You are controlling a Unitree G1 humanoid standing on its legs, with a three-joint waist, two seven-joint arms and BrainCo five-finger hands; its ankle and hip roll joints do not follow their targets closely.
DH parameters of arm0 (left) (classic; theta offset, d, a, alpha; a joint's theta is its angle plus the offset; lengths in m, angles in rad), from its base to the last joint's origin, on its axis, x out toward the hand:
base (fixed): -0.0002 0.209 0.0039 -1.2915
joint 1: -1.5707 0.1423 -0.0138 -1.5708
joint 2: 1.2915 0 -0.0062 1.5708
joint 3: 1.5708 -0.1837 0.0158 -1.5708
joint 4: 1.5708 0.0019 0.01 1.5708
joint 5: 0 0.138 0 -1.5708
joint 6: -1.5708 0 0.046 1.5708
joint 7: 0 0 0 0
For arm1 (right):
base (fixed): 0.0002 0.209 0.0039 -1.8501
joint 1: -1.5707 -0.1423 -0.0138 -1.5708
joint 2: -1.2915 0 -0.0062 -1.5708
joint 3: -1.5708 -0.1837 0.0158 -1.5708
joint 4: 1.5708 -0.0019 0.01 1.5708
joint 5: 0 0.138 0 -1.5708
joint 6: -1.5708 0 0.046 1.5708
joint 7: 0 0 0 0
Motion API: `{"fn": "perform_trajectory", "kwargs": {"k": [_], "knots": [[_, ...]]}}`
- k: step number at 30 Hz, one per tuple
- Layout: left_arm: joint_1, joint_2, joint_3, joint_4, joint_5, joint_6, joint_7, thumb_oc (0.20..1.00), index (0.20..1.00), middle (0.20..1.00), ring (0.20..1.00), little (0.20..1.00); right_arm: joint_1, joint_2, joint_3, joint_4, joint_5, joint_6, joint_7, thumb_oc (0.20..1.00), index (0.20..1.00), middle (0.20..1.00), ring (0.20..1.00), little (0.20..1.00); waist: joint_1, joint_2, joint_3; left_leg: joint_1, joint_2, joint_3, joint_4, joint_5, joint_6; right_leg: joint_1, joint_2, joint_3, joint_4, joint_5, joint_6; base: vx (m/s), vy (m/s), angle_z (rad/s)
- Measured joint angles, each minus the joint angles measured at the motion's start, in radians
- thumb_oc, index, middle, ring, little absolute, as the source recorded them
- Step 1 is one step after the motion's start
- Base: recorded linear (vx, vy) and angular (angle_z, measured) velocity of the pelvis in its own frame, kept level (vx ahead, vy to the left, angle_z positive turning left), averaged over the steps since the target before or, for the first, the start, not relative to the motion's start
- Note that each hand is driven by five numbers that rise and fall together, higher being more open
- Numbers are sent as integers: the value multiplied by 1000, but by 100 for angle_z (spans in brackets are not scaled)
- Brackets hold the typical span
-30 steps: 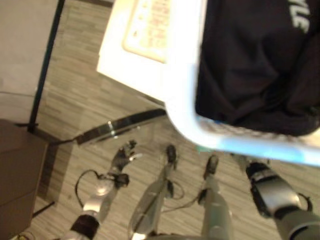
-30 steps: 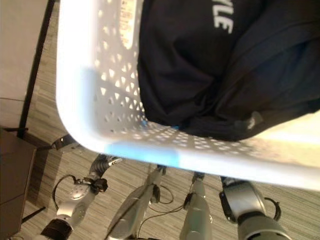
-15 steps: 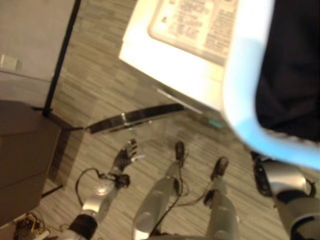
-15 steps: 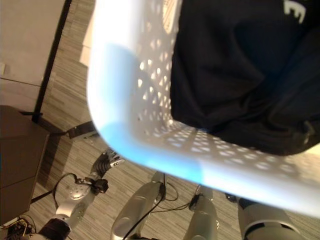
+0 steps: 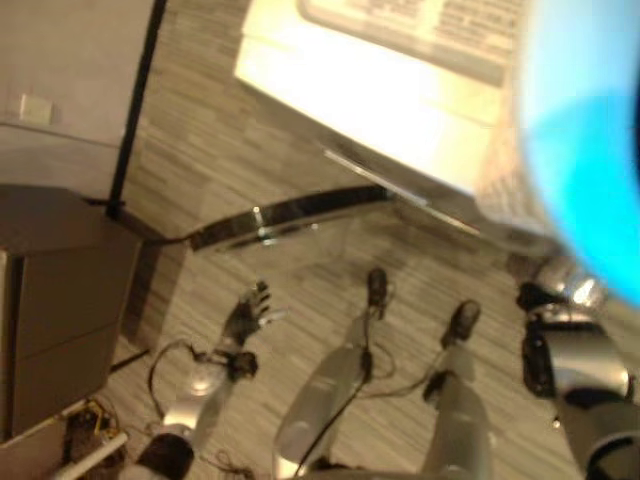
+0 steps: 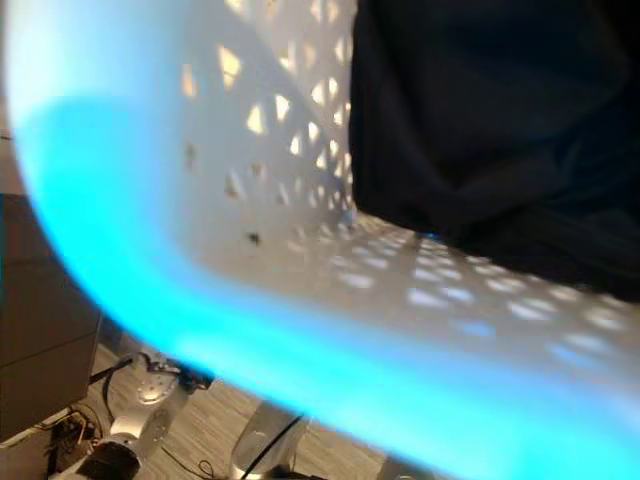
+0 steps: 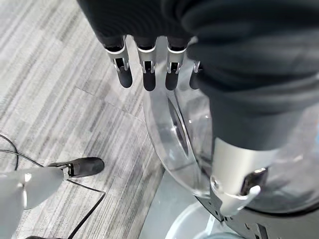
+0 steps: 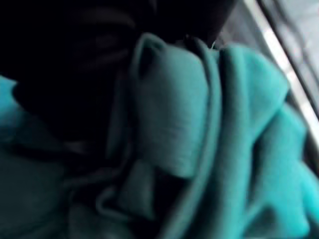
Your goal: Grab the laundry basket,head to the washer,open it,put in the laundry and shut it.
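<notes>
Right eye view has the white perforated laundry basket (image 6: 300,200) resting on the washer close to the robot's head, its rim (image 6: 200,340) showing a blue cast, and a dark garment (image 6: 500,130) heaped inside against the far wall. From the left eye the same basket edge (image 5: 585,150) sits at the upper right, over the white washer (image 5: 380,90), whose top carries a printed panel. The washer's round glass door (image 5: 290,215) stands swung open above the grey wood-look floor (image 5: 200,150). Down low on the robot's left, the left hand (image 5: 245,315) hangs free beside the open door with its fingers (image 7: 144,67) straight and relaxed, holding nothing; its wrist camera looks past them onto the clear glass bowl of the door (image 7: 174,134). A brown cabinet (image 5: 60,300) stands against the wall at the left. The right forearm reaches into the washer's front opening below the basket, but I cannot tell how the right hand is set, since the basket covers it. Its wrist camera looks at teal cloth (image 8: 199,139) bunched against something dark (image 8: 70,64).
</notes>
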Motion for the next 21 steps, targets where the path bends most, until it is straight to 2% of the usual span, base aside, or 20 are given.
{"fn": "perform_trajectory", "kwargs": {"k": [2,3,7,9,14,17,21], "knots": [[1,-1,-1,0,-1,0,-1,1000,1000,1000,1000,1000,-15,11,27,97,48,19,42,1000,1000,1000,1000,1000,-3,-1,0,8,0,-16,1,0,0,0,-4,-10,34,-23,2,21,-1,19],[4,0,-1,1,-1,2,-2,1000,1000,1000,1000,1000,-1,22,18,87,77,30,69,1000,1000,1000,1000,1000,-7,-1,1,13,0,-18,1,0,0,0,-7,-14,54,-35,2,17,16,12],[9,-2,-2,-6,-1,6,-20,1000,1000,1000,1000,1000,-15,169,-94,9,283,27,195,1000,1000,1000,1000,1000,-12,-3,1,33,1,-20,1,0,0,3,-12,-9,87,-54,4,4,5,1],[9,-3,-2,-7,-1,7,-23,1000,1000,1000,1000,1000,-33,176,-74,10,345,29,232,1000,1000,1000,1000,1000,-10,-3,1,34,1,-20,2,0,0,-3,-15,-8,105,-61,4,0,0,0],[17,-6,-3,5,-1,10,-27,1000,1000,1000,1000,1000,-41,166,-39,-11,354,11,267,1000,1000,1000,1000,1000,-11,-10,-2,34,-5,-16,1,1,1,-34,-34,3,168,-89,8,-1,4,-1],[19,-6,-3,5,-2,10,-42,1000,1000,1000,1000,1000,8,167,22,-71,349,7,271,1000,1000,1000,1000,1000,-19,-13,-3,34,-5,-18,1,1,1,-35,-34,2,175,-93,10,0,0,0],[23,-8,0,7,-2,10,-41,1000,1000,1000,1000,1000,129,184,125,-147,273,24,275,1000,1000,1000,1000,1000,-37,-48,-18,41,-3,-16,2,1,1,-37,-36,2,197,-109,5,0,0,0]]}}
